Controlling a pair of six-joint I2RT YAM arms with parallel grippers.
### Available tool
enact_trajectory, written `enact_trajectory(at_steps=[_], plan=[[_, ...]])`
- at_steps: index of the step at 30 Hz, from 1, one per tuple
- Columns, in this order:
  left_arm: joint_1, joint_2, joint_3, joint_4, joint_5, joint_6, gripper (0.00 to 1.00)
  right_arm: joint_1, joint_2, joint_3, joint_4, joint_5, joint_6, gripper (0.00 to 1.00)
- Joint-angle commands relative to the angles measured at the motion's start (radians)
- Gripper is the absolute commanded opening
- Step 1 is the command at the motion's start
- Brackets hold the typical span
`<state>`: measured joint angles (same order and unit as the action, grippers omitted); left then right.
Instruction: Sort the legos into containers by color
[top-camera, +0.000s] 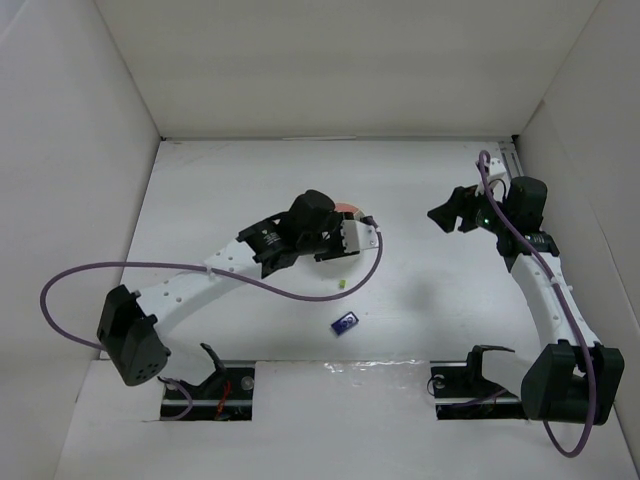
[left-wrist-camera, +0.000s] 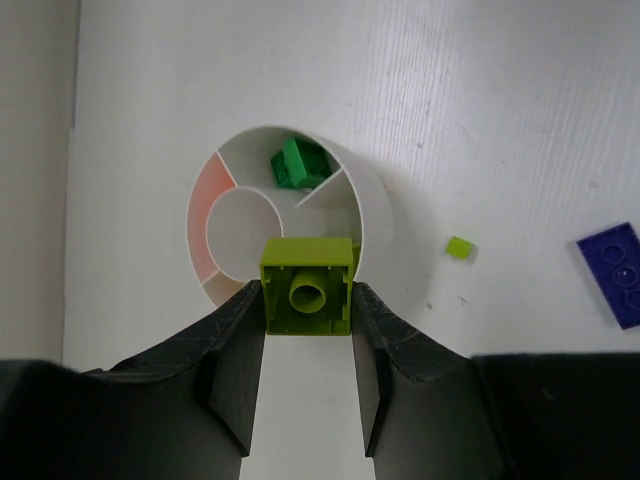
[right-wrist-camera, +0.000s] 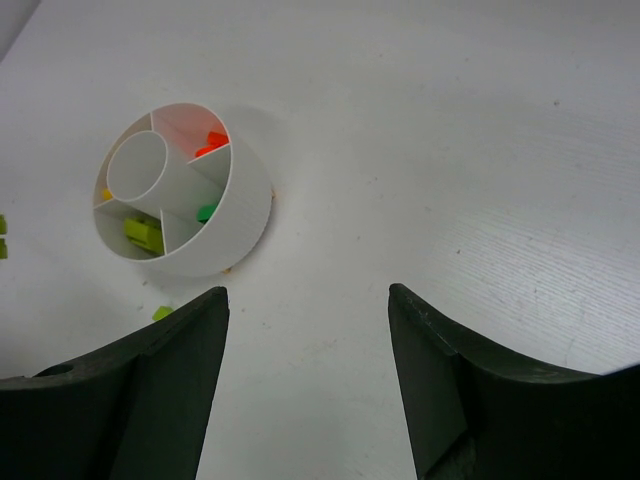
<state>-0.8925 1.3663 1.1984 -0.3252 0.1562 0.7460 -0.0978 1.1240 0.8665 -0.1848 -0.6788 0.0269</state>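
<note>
— While your left claw (left-wrist-camera: 308, 296) pinches the lime brick (left-wrist-camera: 306, 280) by its sides, jaws partly closed on it, how far along would you call the sorting?

— Well along, I judge, but not done. Just beyond that claw's tips sits the dish (left-wrist-camera: 372, 215), with a green brick (left-wrist-camera: 300, 163) in its far wedge. From the wrist, your held brick shows against the dish's near rim and is not yet dropped. On the table to the right of that claw lies a small lime bit (left-wrist-camera: 459, 248), and further right a blue plate (left-wrist-camera: 612, 272).

— Which way does the held brick point?

— Its round socket faces back toward the wrist. That face looks nearly square, a touch wider across the jaws, so I cannot give you a sure long axis.

— And your right claw (right-wrist-camera: 308, 310)?

— Its jaws stand wide apart with nothing between them. The dish is ahead of it and to its left, well apart. From there you can see an orange brick (right-wrist-camera: 212, 143) and a lime piece (right-wrist-camera: 143, 233), each in its own wedge. What's left, as far as I can see, is the held brick, the lime bit and the blue plate.
</note>
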Motion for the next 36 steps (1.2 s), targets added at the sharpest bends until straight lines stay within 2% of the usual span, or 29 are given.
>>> enact_trajectory(at_steps=[1, 10, 15, 28, 36], plan=[[0.024, 0.005, -0.036, 0.015, -0.052, -0.051, 0.21, -0.006, -0.001, 0.014, 0.062, -0.022, 0.01, 0.7], [0.043, 0.1, 0.018, 0.026, -0.061, -0.051, 0.23, -0.006, 0.008, 0.023, 0.062, -0.022, 0.01, 0.7], [0.043, 0.12, 0.027, 0.026, -0.061, -0.051, 0.28, -0.006, 0.008, 0.023, 0.062, -0.022, 0.01, 0.7], [0.075, 0.194, 0.047, 0.055, -0.07, -0.023, 0.29, -0.006, 0.017, 0.014, 0.062, -0.013, 0.01, 0.7], [0.084, 0.203, 0.067, 0.064, -0.07, -0.005, 0.33, -0.006, 0.017, 0.014, 0.062, -0.013, 0.01, 0.7]])
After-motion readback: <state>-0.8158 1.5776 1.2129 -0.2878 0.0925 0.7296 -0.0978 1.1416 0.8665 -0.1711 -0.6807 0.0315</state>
